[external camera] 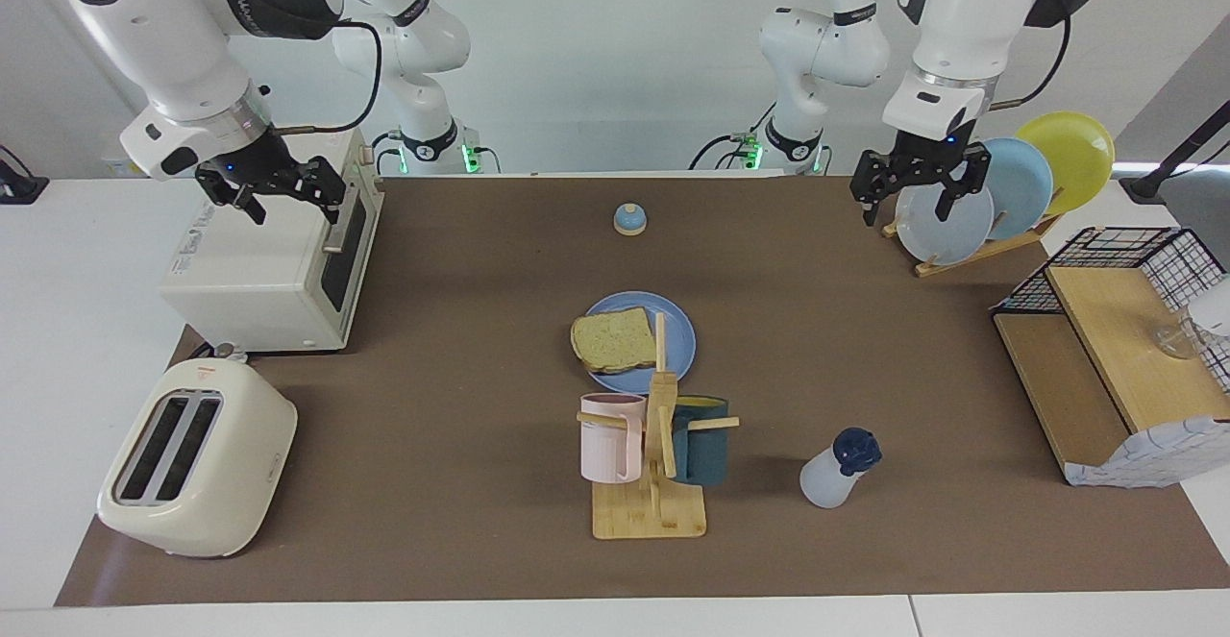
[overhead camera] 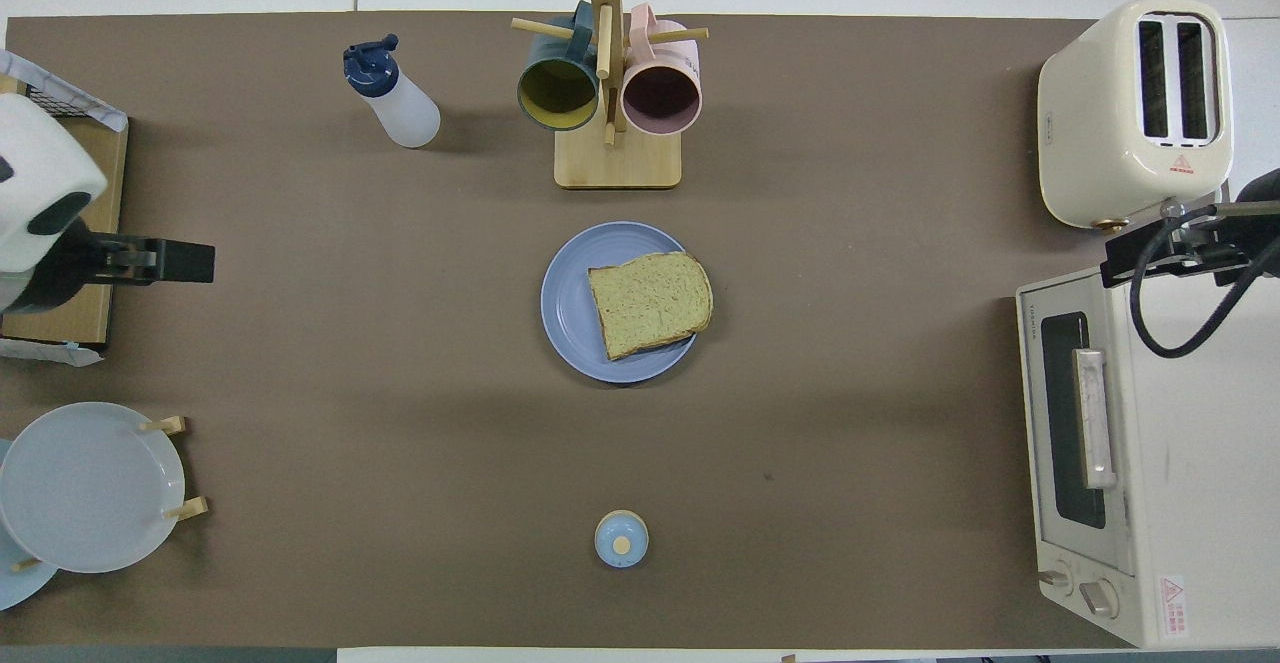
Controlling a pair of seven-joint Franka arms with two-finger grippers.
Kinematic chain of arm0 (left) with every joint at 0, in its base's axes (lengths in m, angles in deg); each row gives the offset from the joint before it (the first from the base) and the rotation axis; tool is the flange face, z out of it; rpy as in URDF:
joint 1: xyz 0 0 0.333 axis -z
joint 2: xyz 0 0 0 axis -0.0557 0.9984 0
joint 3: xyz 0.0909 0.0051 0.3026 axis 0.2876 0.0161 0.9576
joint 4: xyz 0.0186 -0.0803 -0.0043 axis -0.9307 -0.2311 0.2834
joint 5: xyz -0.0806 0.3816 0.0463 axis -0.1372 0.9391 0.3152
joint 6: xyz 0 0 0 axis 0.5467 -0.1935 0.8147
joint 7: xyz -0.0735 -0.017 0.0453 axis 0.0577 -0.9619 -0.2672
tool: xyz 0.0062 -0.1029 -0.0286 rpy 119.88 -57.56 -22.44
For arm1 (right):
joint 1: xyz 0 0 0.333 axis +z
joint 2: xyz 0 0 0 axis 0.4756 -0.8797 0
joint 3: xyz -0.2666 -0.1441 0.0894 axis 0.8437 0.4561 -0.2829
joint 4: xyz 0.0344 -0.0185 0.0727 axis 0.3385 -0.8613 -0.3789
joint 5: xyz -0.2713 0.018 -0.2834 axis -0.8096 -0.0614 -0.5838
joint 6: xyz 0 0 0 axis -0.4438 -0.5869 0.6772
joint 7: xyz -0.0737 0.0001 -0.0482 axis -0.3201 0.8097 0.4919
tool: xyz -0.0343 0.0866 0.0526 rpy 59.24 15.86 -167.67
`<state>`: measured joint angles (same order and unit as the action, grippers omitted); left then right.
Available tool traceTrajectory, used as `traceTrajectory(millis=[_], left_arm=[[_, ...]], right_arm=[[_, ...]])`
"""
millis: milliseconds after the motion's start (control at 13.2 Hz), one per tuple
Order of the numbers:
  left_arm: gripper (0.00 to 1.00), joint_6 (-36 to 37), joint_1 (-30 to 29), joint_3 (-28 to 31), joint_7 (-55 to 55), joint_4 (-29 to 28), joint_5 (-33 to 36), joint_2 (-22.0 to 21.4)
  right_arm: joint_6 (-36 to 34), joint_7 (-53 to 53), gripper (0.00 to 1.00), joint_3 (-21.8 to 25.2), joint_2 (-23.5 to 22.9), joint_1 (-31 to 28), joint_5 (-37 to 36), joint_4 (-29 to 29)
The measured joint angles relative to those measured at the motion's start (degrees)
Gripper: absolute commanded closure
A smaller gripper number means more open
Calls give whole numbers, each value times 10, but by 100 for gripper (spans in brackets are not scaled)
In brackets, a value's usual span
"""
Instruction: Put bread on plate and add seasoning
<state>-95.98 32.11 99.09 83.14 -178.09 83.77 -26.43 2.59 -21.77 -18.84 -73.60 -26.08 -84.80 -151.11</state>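
the bread (external camera: 612,339) lies on the plate (external camera: 678,330) at the centre of the facing view. the seasoning (external camera: 837,470) stands at lower right. the left gripper (external camera: 918,187), fingers spread and empty, hangs at upper right. the right gripper (external camera: 272,187), also spread and empty, hangs over the toaster oven (external camera: 259,277) at upper left.

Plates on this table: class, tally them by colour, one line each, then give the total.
Medium-blue plate under the bread: 1
Grey-blue plate in the rack: 1
Light blue plate in the rack: 1
Yellow plate in the rack: 1
Total: 4
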Motion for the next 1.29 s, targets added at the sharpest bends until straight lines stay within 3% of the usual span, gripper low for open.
traceTrajectory(millis=[303, 455, 909, 1288], left_arm=[[0, 29, -163, -88, 96, 15, -42, 3], [0, 30, -201, -128, 98, 19, -48, 16], [0, 52, -225, -169, 97, 117, -64, 86], [0, 56, -224, -174, 97, 105, -66, 80]], right_arm=[[0, 0, 0, 0, 0, 0, 0, 0], [0, 0, 0, 0, 0, 0, 0, 0], [0, 0, 0, 0, 0, 0, 0, 0], [0, 0, 0, 0, 0, 0, 0, 0]])
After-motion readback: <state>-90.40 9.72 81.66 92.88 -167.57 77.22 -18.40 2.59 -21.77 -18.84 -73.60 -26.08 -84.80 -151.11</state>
